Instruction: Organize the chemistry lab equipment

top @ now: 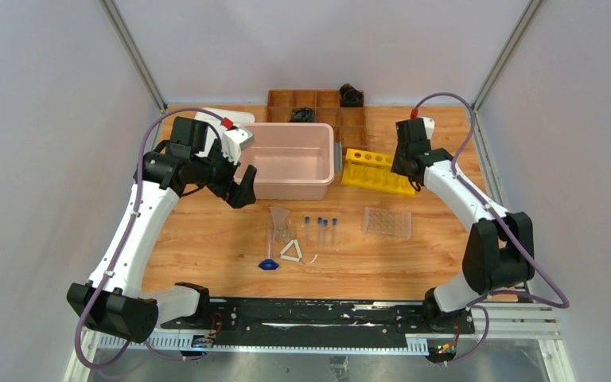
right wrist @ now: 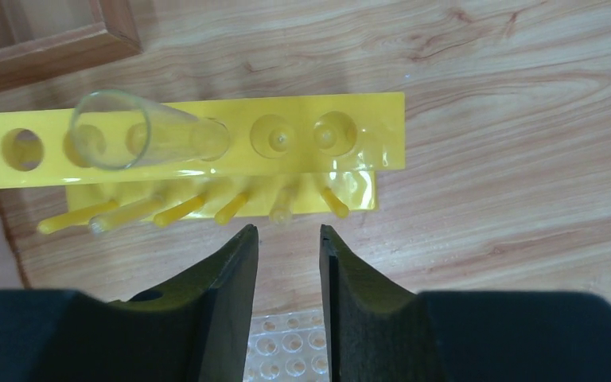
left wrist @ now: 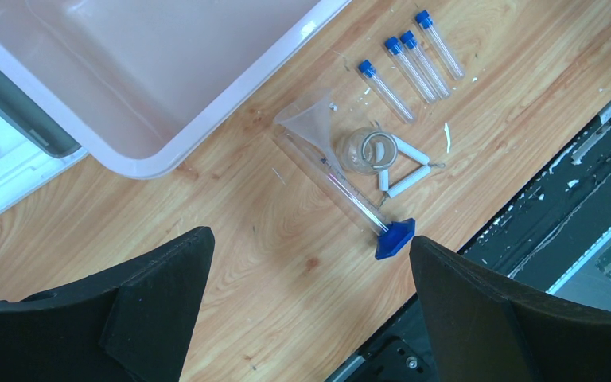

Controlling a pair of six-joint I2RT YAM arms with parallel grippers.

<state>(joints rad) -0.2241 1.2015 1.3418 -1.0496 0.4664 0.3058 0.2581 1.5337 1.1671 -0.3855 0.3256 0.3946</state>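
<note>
**Glassware lies near the bin, both claws empty**

Small clear blue-capped tubes (left wrist: pixel 410 56), a clear glass funnel (left wrist: pixel 309 118), a small white triangle (left wrist: pixel 408 183) and a tiny blue piece (left wrist: pixel 394 239) lie on the wooden tabletop (left wrist: pixel 270 263), just near of the pink plastic bin (left wrist: pixel 167 79). The clear well plate (top: pixel 387 223) sits to their right. The left claw (left wrist: pixel 310 318) is spread wide. The right claw (right wrist: pixel 289 239), narrowly parted, hovers by the yellow peg rack (right wrist: pixel 207 151).

Desk (top: pixel 207 239): light wood-grain top, white flecks near the front edge.
Walls (top: pixel 318 40): plain pale grey panels on three sides.
Posts (top: pixel 134 54): slanted metal struts at both back corners.
Rail (top: pixel 318 314): black, along the desk's near edge.
Light: soft, even.
</note>
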